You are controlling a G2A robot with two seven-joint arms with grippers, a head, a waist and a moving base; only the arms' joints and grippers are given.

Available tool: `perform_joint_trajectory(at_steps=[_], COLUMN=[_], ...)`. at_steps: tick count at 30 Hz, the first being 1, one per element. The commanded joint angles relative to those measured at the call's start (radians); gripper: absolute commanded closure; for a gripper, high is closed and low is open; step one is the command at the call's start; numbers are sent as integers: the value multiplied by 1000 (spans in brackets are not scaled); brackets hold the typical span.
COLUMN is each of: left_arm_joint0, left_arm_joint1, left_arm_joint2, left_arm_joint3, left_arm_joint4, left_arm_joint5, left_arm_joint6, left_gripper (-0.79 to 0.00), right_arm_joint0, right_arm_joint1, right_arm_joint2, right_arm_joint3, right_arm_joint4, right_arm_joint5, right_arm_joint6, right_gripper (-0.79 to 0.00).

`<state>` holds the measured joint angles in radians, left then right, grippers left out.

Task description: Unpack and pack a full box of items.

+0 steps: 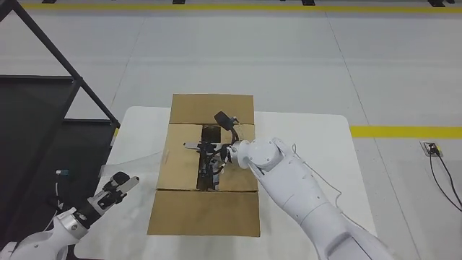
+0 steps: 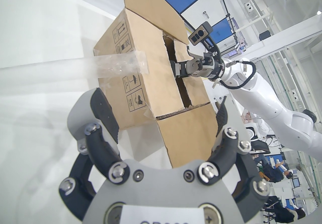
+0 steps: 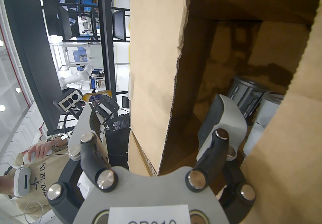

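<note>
Open cardboard box (image 1: 206,217) at centre of white table (image 1: 317,137), right gripper (image 3: 156,103) released, fingers astride an inner flap (image 3: 153,46), grey ribbed cylinder (image 3: 245,96) and white cylinder (image 3: 264,114) inside, left gripper (image 1: 121,185) at table's 8 o'clock, spread, empty

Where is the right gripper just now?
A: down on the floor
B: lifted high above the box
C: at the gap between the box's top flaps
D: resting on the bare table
C: the right gripper is at the dark slot between the top flaps of the box, with one finger reaching inside.
</note>
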<state>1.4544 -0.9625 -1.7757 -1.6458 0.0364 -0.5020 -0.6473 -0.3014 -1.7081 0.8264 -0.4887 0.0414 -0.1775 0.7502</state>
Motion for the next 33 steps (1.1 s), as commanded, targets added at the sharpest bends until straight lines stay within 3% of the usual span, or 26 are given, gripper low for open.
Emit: perform_joint_trajectory(at_steps=[1, 19, 33], left_arm_joint0=[0, -1, 2], left_arm_joint1=[1, 3, 5], left_arm_joint2=[2, 36, 34], left_arm_joint3=[0, -27, -37], left_arm_joint4=[-2, 52, 53], left_arm_joint5=[-3, -11, -8], left_arm_joint6=[-6, -1, 15], left_gripper=[-785, -785, -785], right_arm_joint0=[4, 36, 35], right_arm_joint1=[-4, -25, -47], right_arm_joint2=[6, 51, 51], right_arm_joint3=[13, 56, -43], right_arm_joint4=[18, 111, 112], right_arm_joint5=[-24, -230, -212], right_arm_joint6=[9, 81, -22], right_gripper=[-785, -785, -785])
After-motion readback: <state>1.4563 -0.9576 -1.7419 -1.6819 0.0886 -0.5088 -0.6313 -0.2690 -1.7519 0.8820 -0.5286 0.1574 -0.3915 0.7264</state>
